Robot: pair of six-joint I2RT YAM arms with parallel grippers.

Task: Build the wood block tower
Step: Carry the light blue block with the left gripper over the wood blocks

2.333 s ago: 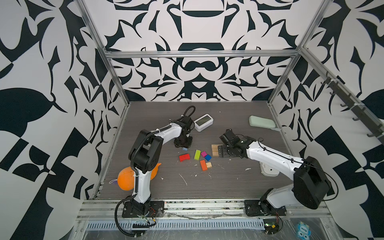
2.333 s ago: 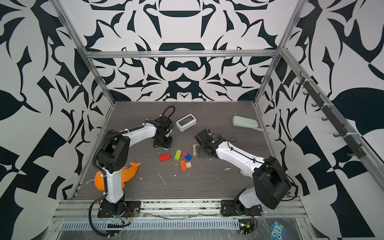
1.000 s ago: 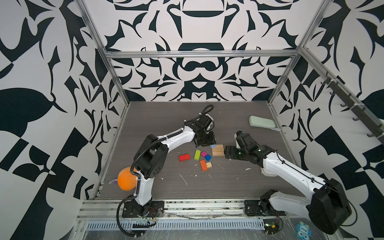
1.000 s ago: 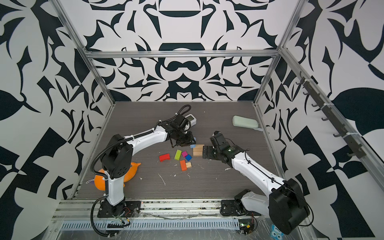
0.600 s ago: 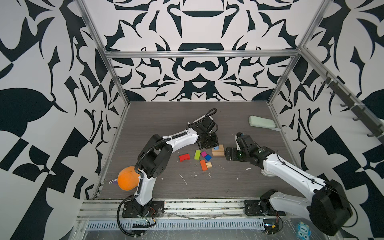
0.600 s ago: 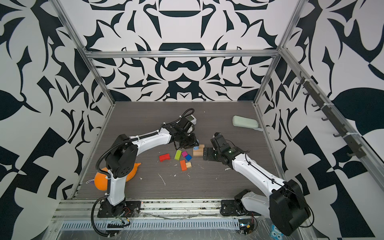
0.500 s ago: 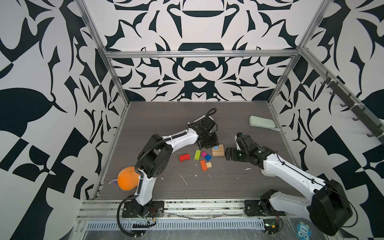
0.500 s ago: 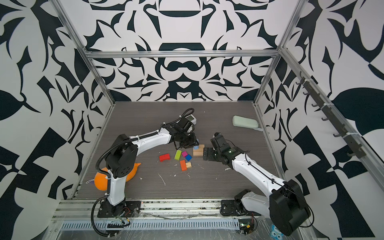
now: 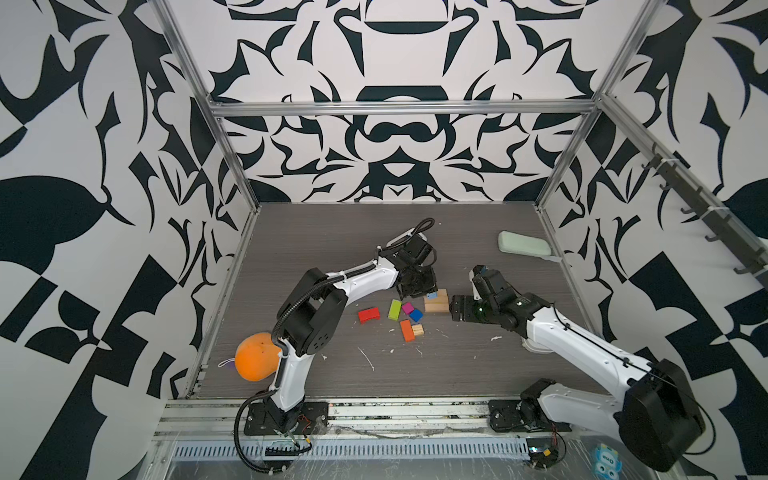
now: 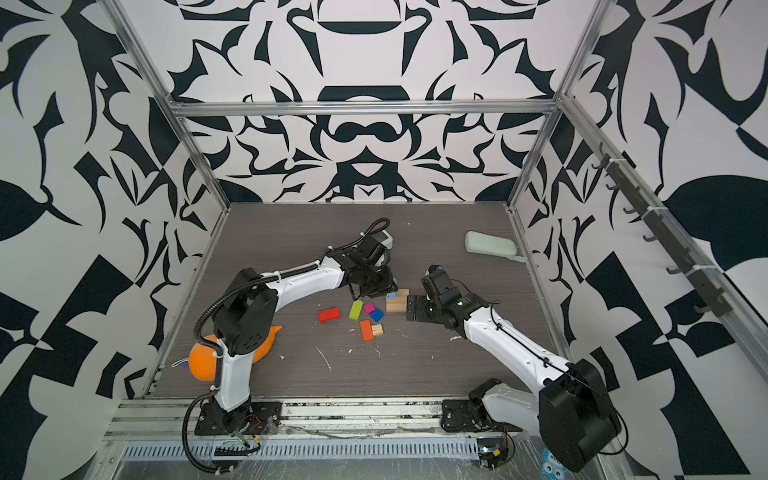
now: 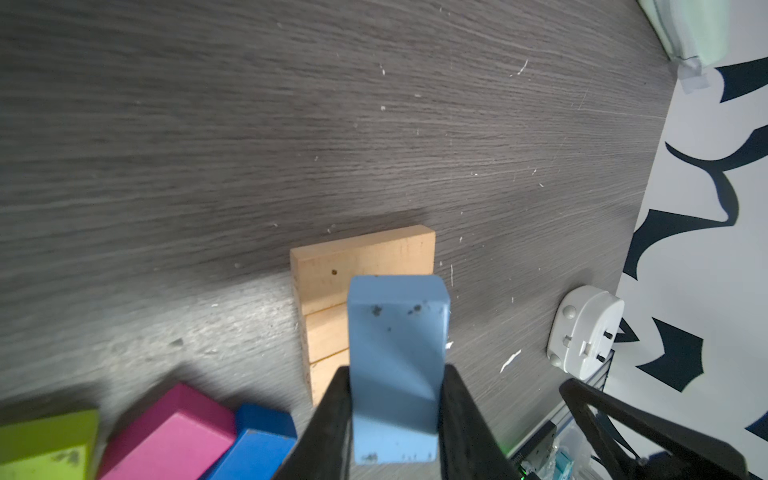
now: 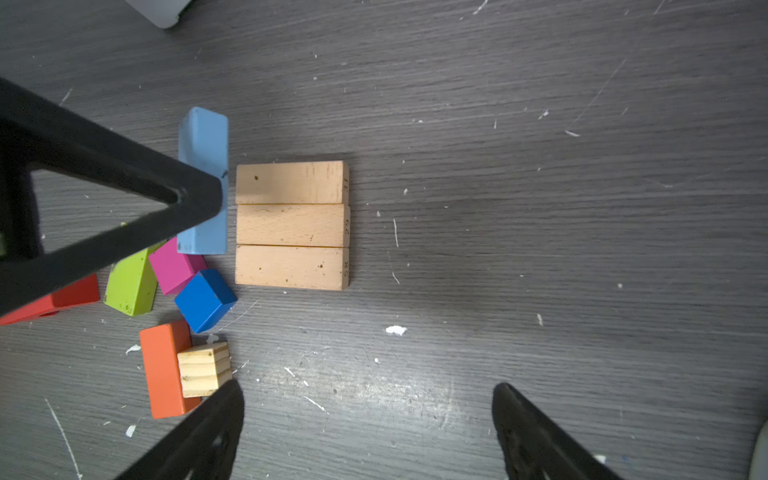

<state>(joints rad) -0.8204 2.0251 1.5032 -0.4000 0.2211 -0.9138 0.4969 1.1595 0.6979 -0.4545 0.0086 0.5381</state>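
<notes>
Three tan bars (image 12: pixel 292 225) side by side on the surface (image 12: pixel 540 124), left end effector (image 11: pixel 397 374) clamped on the light blue bar (image 11: pixel 397 332) at their edge, right end effector (image 12: pixel 368 388) wide open just beside them

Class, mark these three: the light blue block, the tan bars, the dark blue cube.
light blue block (image 11: pixel 397 332), left wrist view, its broad face.
tan bars (image 12: pixel 291 224), right wrist view, top of the middle bar.
dark blue cube (image 12: pixel 203 296), right wrist view, its top face.
</notes>
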